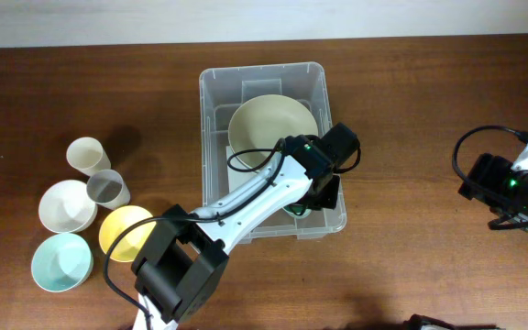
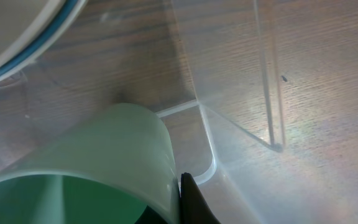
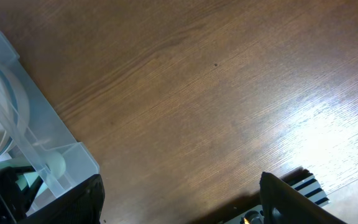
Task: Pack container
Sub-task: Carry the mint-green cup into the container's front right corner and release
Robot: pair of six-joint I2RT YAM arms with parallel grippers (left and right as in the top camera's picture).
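Observation:
The clear plastic container (image 1: 211, 92) stands at the table's middle with a beige bowl (image 1: 273, 124) inside at the far end. My left gripper (image 1: 314, 197) reaches into its near right corner, shut on the rim of a green cup (image 1: 293, 209). In the left wrist view the green cup (image 2: 104, 155) fills the lower left, one finger (image 2: 185, 190) pressed on its rim, the container's wall (image 2: 241, 93) just beyond and the bowl's edge (image 2: 17, 37) at top left. My right gripper (image 1: 480, 181) is open and empty (image 3: 179, 199) over bare table, right of the container (image 3: 55, 143).
At the left stand a cream cup (image 1: 87, 154), a grey cup (image 1: 108, 189), a white bowl (image 1: 66, 205), a yellow bowl (image 1: 122, 229) and a light blue bowl (image 1: 60, 261). A striped black-and-white object (image 3: 306, 183) lies by the right gripper.

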